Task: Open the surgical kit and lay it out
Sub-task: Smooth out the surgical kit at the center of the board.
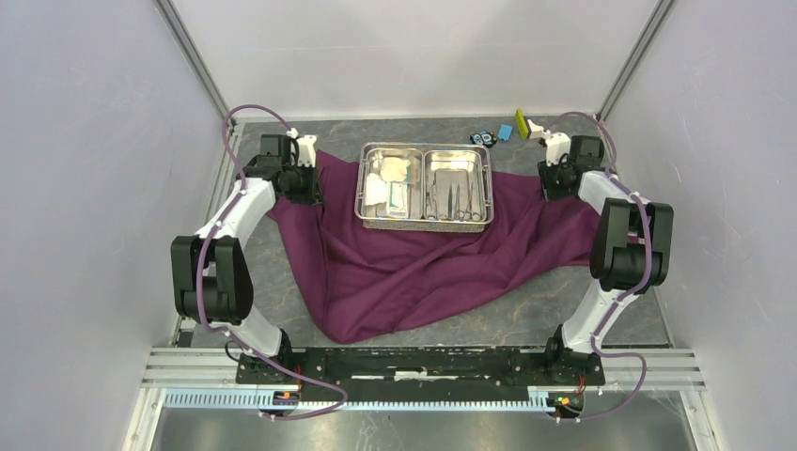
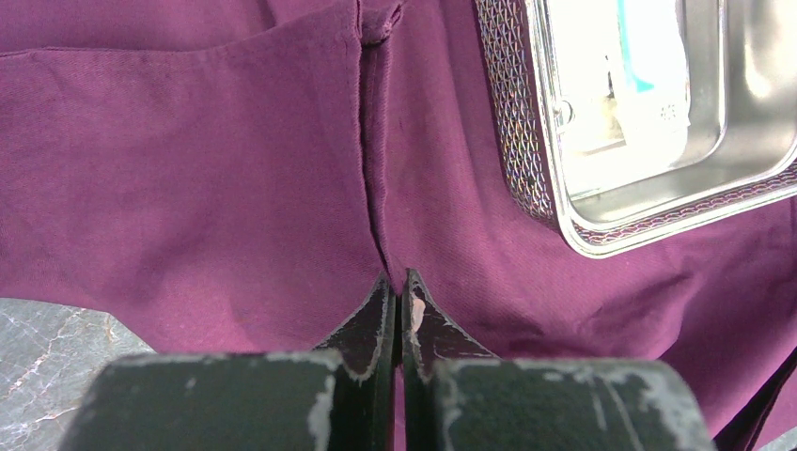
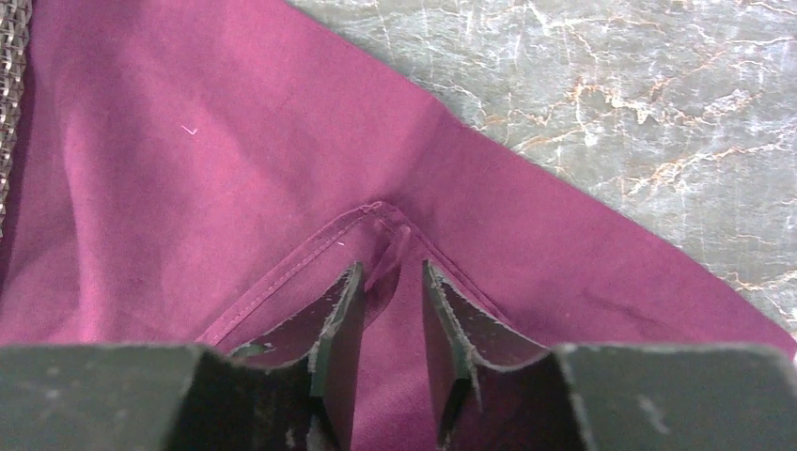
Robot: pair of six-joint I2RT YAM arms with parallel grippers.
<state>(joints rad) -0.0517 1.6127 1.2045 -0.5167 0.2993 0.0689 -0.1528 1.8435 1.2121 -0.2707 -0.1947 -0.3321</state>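
The plum-purple cloth (image 1: 414, 272) lies spread on the table under the steel two-compartment tray (image 1: 360, 193). The tray's left compartment holds gauze pads (image 1: 393, 170) and a white flat packet (image 1: 398, 197). Its right compartment holds slim steel instruments (image 1: 451, 199). My left gripper (image 1: 308, 183) is at the cloth's far left edge, and in the left wrist view it (image 2: 397, 277) is shut on a raised fold of cloth (image 2: 235, 188) beside the tray (image 2: 564, 207). My right gripper (image 1: 554, 178) is at the cloth's far right corner. In the right wrist view it (image 3: 390, 268) is open, with the hemmed corner (image 3: 381, 211) between its jaws.
Small blue (image 1: 506, 132) and yellow-green (image 1: 521, 123) blocks and a dark blue item (image 1: 482, 138) lie behind the tray at the far right. Bare marbled table (image 3: 611, 103) shows past the cloth's corner. Enclosure walls stand close on both sides.
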